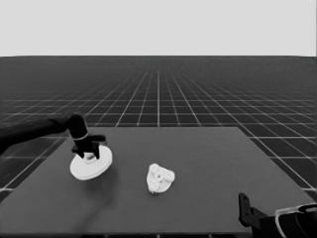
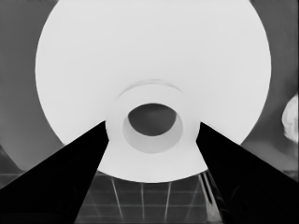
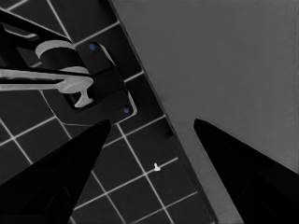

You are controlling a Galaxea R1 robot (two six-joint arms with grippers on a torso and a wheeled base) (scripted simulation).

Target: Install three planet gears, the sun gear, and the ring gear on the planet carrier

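Observation:
The larger round part, the ring gear [image 1: 87, 169], is at the table's left, tilted. My left gripper [image 1: 89, 154] comes down on it from above. In the left wrist view the ring gear [image 2: 140, 56] fills the picture, and my left gripper [image 2: 152, 123] is shut on its raised hub [image 2: 150, 145], one finger on each side. Near the table's middle the smaller round part, the planet carrier [image 1: 159, 179], shows as a lumpy white cluster with planet gears on it; I cannot make out each gear. The same cluster [image 2: 291, 117] shows at the left wrist view's edge. My right gripper [image 1: 244, 207] is parked at the lower right corner, open [image 3: 152, 121] and holding nothing.
The right wrist view looks over the table's corner [image 3: 224, 70] at the floor grid, with dark machinery [image 3: 88, 84] with blue lights past the edge. A tiny white speck [image 3: 157, 167] lies on the floor grid there.

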